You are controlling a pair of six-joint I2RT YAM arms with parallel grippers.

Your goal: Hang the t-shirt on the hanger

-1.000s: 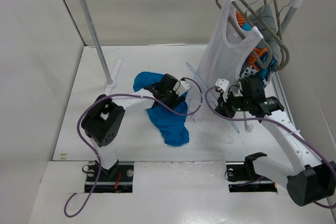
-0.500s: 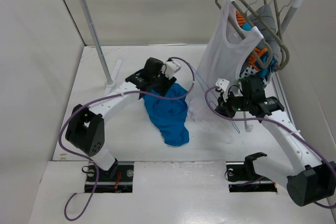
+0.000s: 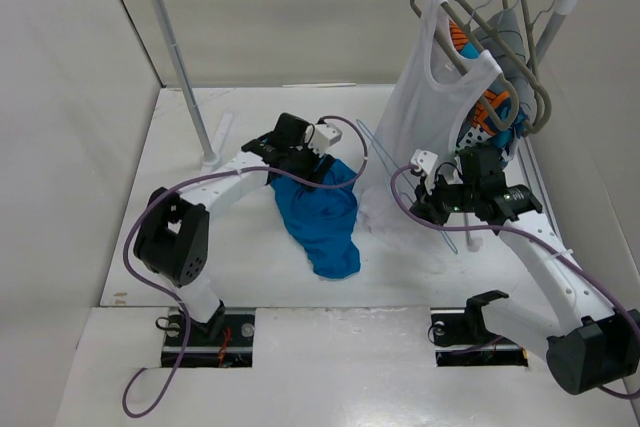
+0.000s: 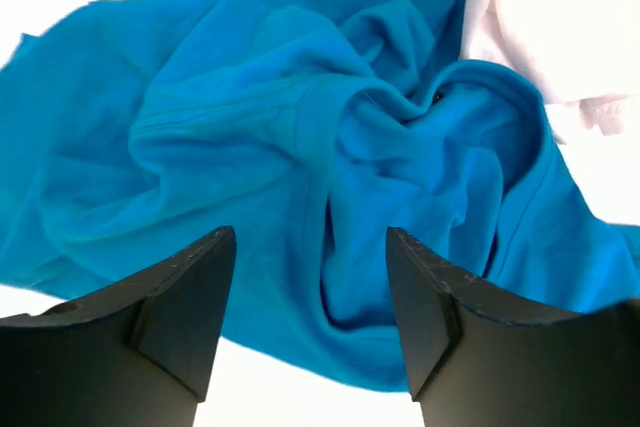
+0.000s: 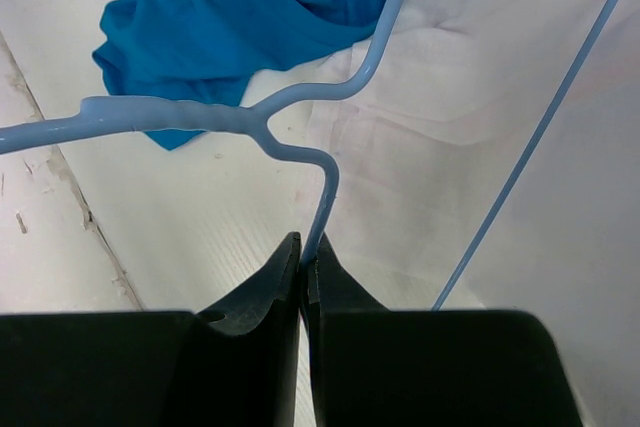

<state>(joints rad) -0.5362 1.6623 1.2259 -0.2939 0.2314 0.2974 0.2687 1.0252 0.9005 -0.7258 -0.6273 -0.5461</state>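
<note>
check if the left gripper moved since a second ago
Yes: the left gripper went toward the back-left, nearer the white metal rack post, above the bright blue fabric t-shirt.

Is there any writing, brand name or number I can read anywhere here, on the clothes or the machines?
None: no word, number or logo can be read in any view.
The plain bright blue t-shirt, the white tank top and the thin pale-blue wire hanger carry no print.
The orange-blue-white patterned garment shows shapes only, too small to tell letters.
</note>
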